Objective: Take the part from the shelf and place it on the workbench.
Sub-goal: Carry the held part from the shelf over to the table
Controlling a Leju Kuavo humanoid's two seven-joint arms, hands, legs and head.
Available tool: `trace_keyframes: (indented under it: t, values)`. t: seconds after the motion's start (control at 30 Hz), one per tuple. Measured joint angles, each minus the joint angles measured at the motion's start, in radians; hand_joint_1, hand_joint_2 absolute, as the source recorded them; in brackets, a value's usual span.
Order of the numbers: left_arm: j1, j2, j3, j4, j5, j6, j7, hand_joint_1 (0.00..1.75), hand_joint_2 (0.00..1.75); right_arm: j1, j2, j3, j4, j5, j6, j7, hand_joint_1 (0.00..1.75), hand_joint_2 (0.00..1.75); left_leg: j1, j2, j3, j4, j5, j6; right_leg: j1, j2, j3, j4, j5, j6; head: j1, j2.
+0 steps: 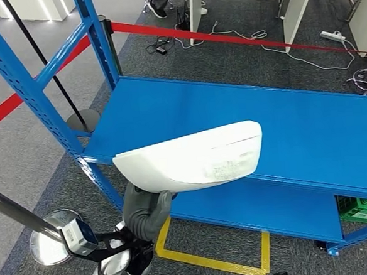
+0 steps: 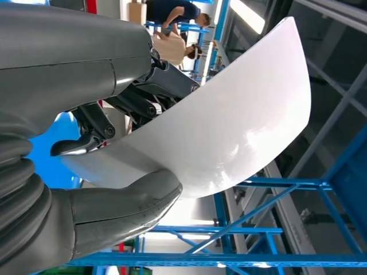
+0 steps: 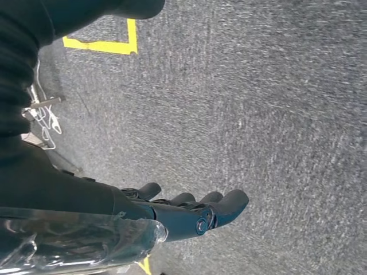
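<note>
The raised left hand [image 1: 146, 212] grips one white part [image 1: 192, 157] above the blue shelf [image 1: 290, 130]; the right hand [image 3: 190, 209] hangs empty, fingers loosely apart.

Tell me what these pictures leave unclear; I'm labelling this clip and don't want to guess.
- Printed marking on the white part: too small and faint to read in the head view.
- Left hand: its fingers lie under the part in the head view, so that view hides the grip.
- Workbench: not identifiable.
- Green crate under the blue shelf: cut off by the shelf board and frame edge.
- Right hand: hangs over the floor; fingertips partly overlap.
</note>
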Motion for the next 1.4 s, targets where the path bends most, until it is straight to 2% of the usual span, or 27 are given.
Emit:
trace_keyframes:
  t: [0.1,0.17,0.2,0.27,0.3,0.33,0.37,0.4,0.5,0.53,0.63,0.7,0.8,0.83,0.87,0.9,0.97,1.03,1.07,1.13,1.17,1.2,1.23,1.3,1.33,1.37,1.4]
  values:
    - [-0.003,0.000,-0.001,0.006,0.001,0.001,0.000,1.75,1.75,0.000,0.000,-0.003,0.000,-0.002,-0.002,0.001,0.00,1.75,-0.001,0.000,-0.001,-0.001,0.001,-0.014,0.004,0.004,0.006,-0.016,0.003,-0.021,-0.004,0.000]
    - [-0.005,0.001,-0.002,0.009,0.005,0.003,0.003,1.75,1.75,0.000,0.000,-0.005,-0.001,-0.005,-0.003,0.001,0.00,1.75,0.003,0.001,-0.010,0.021,-0.021,-0.025,0.004,0.004,0.007,-0.018,0.008,-0.033,-0.005,0.000]
    - [-0.007,0.002,-0.003,0.010,0.007,0.004,0.007,1.75,1.75,-0.001,0.000,-0.006,-0.001,-0.006,-0.003,0.000,0.00,1.75,0.003,0.001,-0.026,0.060,-0.049,-0.030,0.002,0.003,0.006,-0.019,0.011,-0.038,-0.006,0.000]
    - [-0.009,0.004,-0.007,0.014,0.011,0.008,0.013,1.75,1.75,-0.001,0.000,-0.008,-0.001,-0.010,-0.004,-0.002,0.00,1.75,0.004,0.001,-0.083,0.190,-0.121,-0.036,0.002,0.001,0.003,-0.018,0.014,-0.042,-0.008,0.000]
    - [-0.009,0.006,-0.010,0.017,0.011,0.010,0.015,1.75,1.75,-0.001,0.000,-0.008,-0.001,-0.012,-0.004,-0.002,0.00,1.75,0.004,0.001,-0.109,0.250,-0.147,-0.037,0.002,0.000,0.000,-0.018,0.015,-0.042,-0.008,0.000]
    - [-0.009,0.007,-0.014,0.019,0.010,0.011,0.015,1.75,1.75,-0.001,0.000,-0.009,-0.001,-0.014,-0.004,-0.002,0.00,1.75,0.005,0.001,-0.123,0.284,-0.154,-0.037,0.002,0.000,-0.003,-0.018,0.017,-0.042,-0.008,0.000]
    - [-0.010,0.008,-0.016,0.021,0.010,0.012,0.015,1.75,1.75,-0.001,0.000,-0.009,-0.001,-0.015,-0.004,-0.003,0.00,1.75,0.005,0.002,-0.119,0.281,-0.143,-0.035,0.002,0.000,-0.005,-0.018,0.019,-0.041,-0.008,0.000]
    - [-0.010,0.008,-0.018,0.022,0.010,0.013,0.015,1.75,1.75,-0.001,0.000,-0.009,-0.001,-0.017,-0.004,-0.003,0.00,1.75,0.005,0.002,-0.095,0.241,-0.116,-0.033,0.002,0.001,-0.006,-0.018,0.021,-0.038,-0.008,0.000]
    - [-0.018,0.008,-0.027,0.024,0.012,0.013,0.015,1.75,1.75,-0.002,0.000,-0.010,-0.002,-0.020,-0.003,-0.006,0.00,1.75,0.005,0.000,0.009,0.052,-0.040,-0.027,0.004,0.004,-0.012,-0.016,0.028,-0.026,-0.007,0.000]
    - [-0.020,0.007,-0.029,0.024,0.013,0.013,0.015,1.75,1.75,-0.003,0.000,-0.010,-0.002,-0.021,-0.003,-0.006,0.00,1.75,0.004,-0.002,0.024,0.019,-0.031,-0.023,0.005,0.004,-0.015,-0.016,0.032,-0.020,-0.007,0.000]
    - [-0.024,0.007,-0.035,0.027,0.016,0.012,0.015,1.75,1.75,-0.001,0.000,-0.013,-0.002,-0.021,-0.004,-0.007,0.00,1.75,-0.001,-0.003,0.018,0.003,-0.018,-0.001,0.001,0.004,-0.024,-0.023,0.043,0.001,-0.006,0.000]
    - [-0.026,0.007,-0.039,0.030,0.016,0.013,0.015,1.75,1.75,0.000,0.000,-0.015,-0.002,-0.022,-0.004,-0.007,0.00,1.75,0.000,0.000,0.009,-0.001,-0.005,0.016,-0.002,0.002,-0.042,0.016,0.001,0.008,-0.003,0.000]
    - [-0.029,0.007,-0.041,0.037,0.016,0.014,0.015,1.75,1.75,-0.001,0.000,-0.016,-0.002,-0.022,-0.003,-0.007,0.00,1.75,-0.003,0.005,-0.014,-0.001,0.014,0.028,0.001,0.000,-0.098,0.195,-0.122,0.011,0.002,0.000]
    - [-0.029,0.007,-0.041,0.039,0.016,0.014,0.016,1.75,1.75,-0.001,0.000,-0.016,-0.002,-0.022,-0.003,-0.007,0.00,1.75,-0.005,0.007,-0.024,-0.001,0.022,0.029,0.002,0.000,-0.106,0.240,-0.142,0.010,0.002,0.000]
    - [-0.029,0.007,-0.042,0.042,0.016,0.014,0.016,1.75,1.75,-0.001,0.000,-0.016,-0.002,-0.022,-0.003,-0.007,0.00,1.75,-0.006,0.007,-0.034,-0.001,0.029,0.029,0.003,0.000,-0.097,0.253,-0.142,0.009,0.003,0.000]
    - [-0.029,0.007,-0.042,0.045,0.016,0.014,0.016,1.75,1.75,-0.001,0.000,-0.016,-0.002,-0.022,-0.003,-0.006,0.00,1.75,-0.007,0.008,-0.043,-0.001,0.037,0.028,0.004,0.000,-0.070,0.228,-0.125,0.007,0.002,0.000]
    - [-0.030,0.006,-0.042,0.049,0.019,0.015,0.016,1.75,1.75,-0.005,0.000,-0.017,-0.002,-0.021,-0.003,-0.006,0.00,1.75,-0.008,0.007,-0.060,0.000,0.052,0.022,0.006,-0.001,0.026,0.094,-0.085,0.003,0.003,0.000]
    - [-0.033,0.006,-0.042,0.051,0.024,0.016,0.018,1.75,1.75,-0.008,0.000,-0.017,-0.002,-0.020,-0.004,-0.005,0.00,1.75,-0.010,0.008,-0.069,0.001,0.068,0.012,0.009,0.001,0.093,-0.012,-0.073,-0.004,0.001,0.000]
    - [-0.035,0.005,-0.043,0.052,0.025,0.017,0.019,1.75,1.75,-0.009,0.000,-0.017,-0.002,-0.019,-0.004,-0.005,0.00,1.75,-0.011,0.008,-0.070,0.000,0.076,0.007,0.011,0.002,0.101,-0.033,-0.076,-0.008,0.001,0.000]
    - [-0.039,0.005,-0.044,0.057,0.026,0.018,0.020,1.75,1.75,-0.007,0.000,-0.017,-0.002,-0.017,-0.005,-0.006,0.00,1.75,-0.010,0.008,-0.072,-0.004,0.087,-0.005,0.012,0.002,0.089,-0.034,-0.062,-0.022,0.001,0.000]
    - [-0.040,0.005,-0.045,0.059,0.026,0.018,0.020,1.75,1.75,-0.007,0.000,-0.018,-0.003,-0.016,-0.006,-0.007,0.00,1.75,-0.009,0.008,-0.077,0.000,0.078,-0.011,0.011,0.001,0.083,-0.034,-0.052,-0.030,0.000,0.000]
    - [-0.041,0.005,-0.045,0.061,0.027,0.019,0.020,1.75,1.75,-0.007,0.000,-0.018,-0.003,-0.015,-0.010,-0.010,0.00,1.75,-0.008,0.007,-0.087,0.019,0.050,-0.017,0.010,0.000,0.075,-0.035,-0.041,-0.038,-0.001,0.000]
    - [-0.041,0.005,-0.045,0.062,0.027,0.021,0.020,1.75,1.75,-0.008,0.000,-0.018,-0.004,-0.015,-0.014,-0.015,0.00,1.75,-0.006,0.007,-0.104,0.060,0.006,-0.023,0.009,-0.001,0.064,-0.036,-0.029,-0.045,-0.002,0.000]
    - [-0.041,0.006,-0.045,0.065,0.027,0.031,0.021,1.75,1.75,-0.007,0.000,-0.018,-0.004,-0.014,-0.023,-0.035,0.00,1.75,-0.004,0.007,-0.142,0.189,-0.089,-0.031,0.009,-0.001,0.038,-0.036,-0.007,-0.049,-0.004,0.000]
    - [-0.041,0.007,-0.045,0.066,0.025,0.038,0.020,1.75,1.75,-0.006,0.000,-0.018,-0.004,-0.012,-0.026,-0.049,0.00,1.75,-0.003,0.007,-0.154,0.247,-0.113,-0.033,0.009,-0.002,0.023,-0.035,0.003,-0.049,-0.004,0.000]
    - [-0.039,0.007,-0.045,0.068,0.023,0.046,0.020,1.75,1.75,-0.005,0.000,-0.018,-0.004,-0.008,-0.028,-0.064,0.00,1.75,-0.002,0.007,-0.153,0.280,-0.113,-0.034,0.009,-0.002,0.009,-0.035,0.014,-0.048,-0.004,0.000]
    - [-0.038,0.008,-0.045,0.069,0.021,0.053,0.018,1.75,1.75,-0.005,0.000,-0.017,-0.004,-0.003,-0.028,-0.080,0.00,1.75,-0.001,0.007,-0.136,0.281,-0.096,-0.033,0.009,-0.003,-0.005,-0.035,0.024,-0.046,-0.004,0.000]
